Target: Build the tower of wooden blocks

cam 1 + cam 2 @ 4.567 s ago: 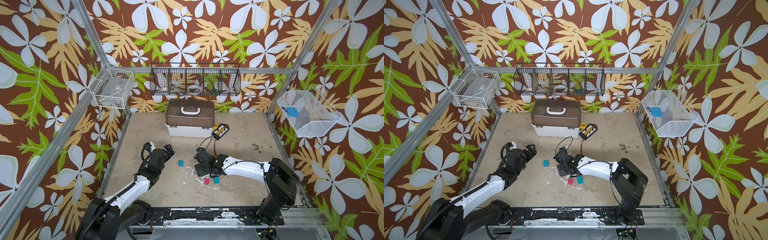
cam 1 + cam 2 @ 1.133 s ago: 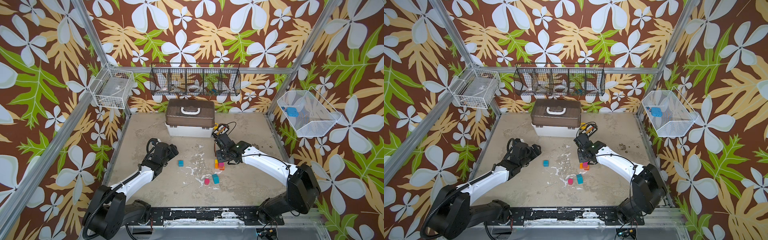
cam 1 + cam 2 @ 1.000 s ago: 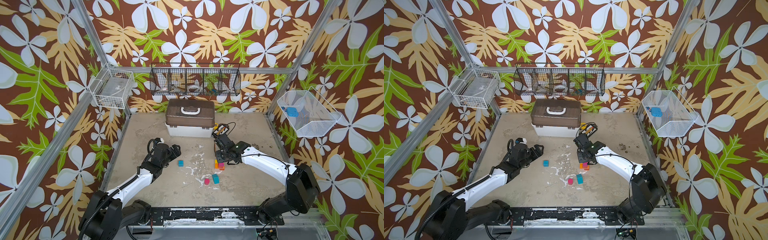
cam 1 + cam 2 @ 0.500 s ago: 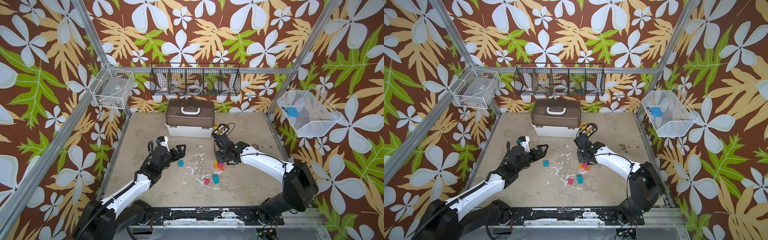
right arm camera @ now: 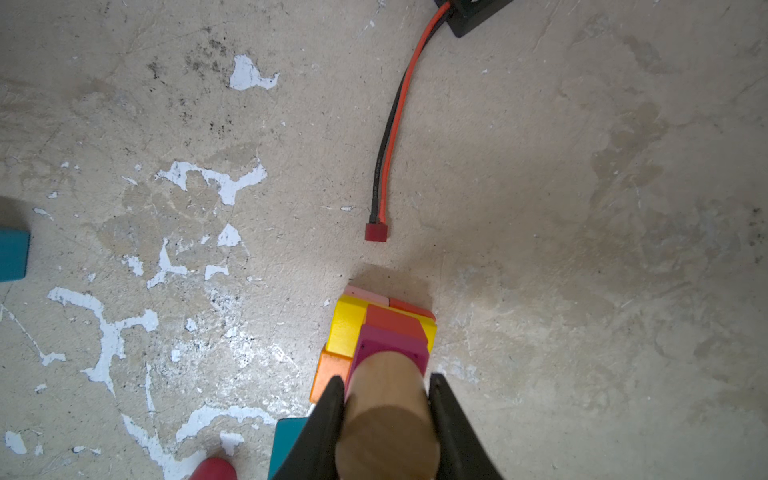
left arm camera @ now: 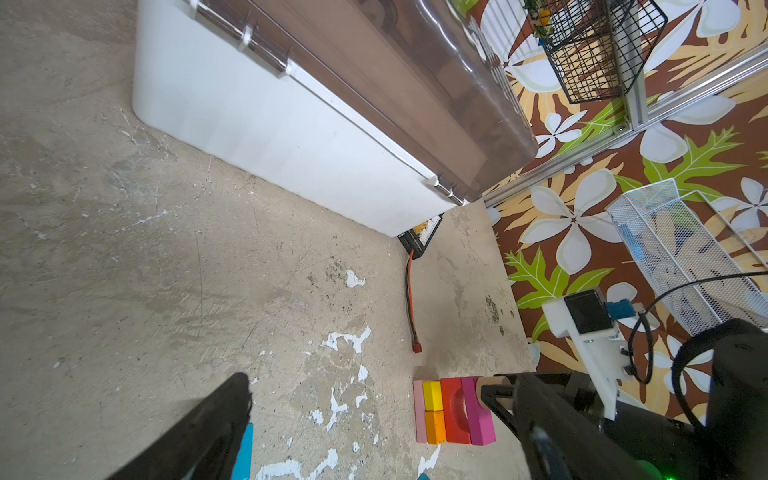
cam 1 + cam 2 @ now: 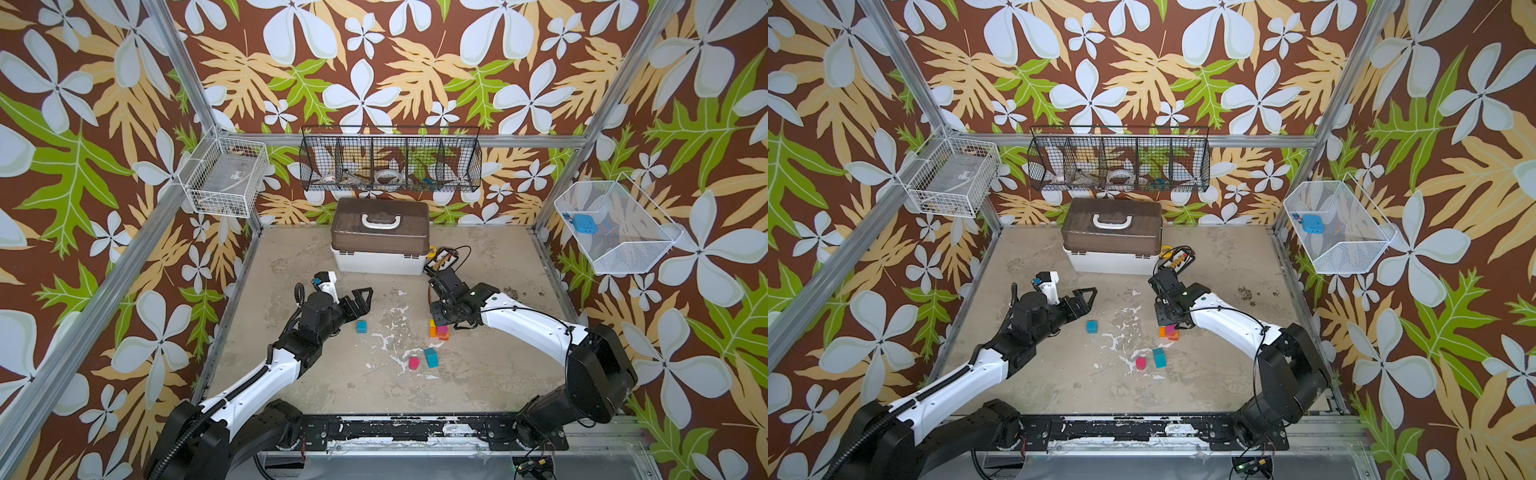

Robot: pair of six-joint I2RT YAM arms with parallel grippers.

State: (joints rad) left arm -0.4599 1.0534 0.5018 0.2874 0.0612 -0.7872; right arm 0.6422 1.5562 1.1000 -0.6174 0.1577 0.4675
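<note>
Tower (image 7: pixel 439 330) right of lone cube (image 7: pixel 361 326); short cylinder (image 7: pixel 414 363) and block (image 7: pixel 431 357) together in front; box (image 7: pixel 380 261) behind.

**Place:** robot manipulation lab cell, a walled tabletop enclosure.

**Evidence:**
- silver aluminium frame rails (image 7: pixel 528 142) box in the space
- wall panels in a brown print of white flowers with green and tan leaves (image 7: pixel 374 62)
- scuffed beige floor panel with chipped white patches (image 7: pixel 478 374)
- white-and-black left robot arm (image 7: pixel 257 374) and matching right robot arm (image 7: pixel 532 328), mounted on a scratched black base rail (image 7: pixel 395 428) at the front edge
- black wire compartment basket (image 7: pixel 457 183), white wire basket (image 7: pixel 226 176) and white mesh basket (image 7: pixel 623 249) hung on the walls
- white plastic box with brown lid (image 7: pixel 380 259)
- small painted wood blocks (image 7: pixel 431 357) on the floor
</note>
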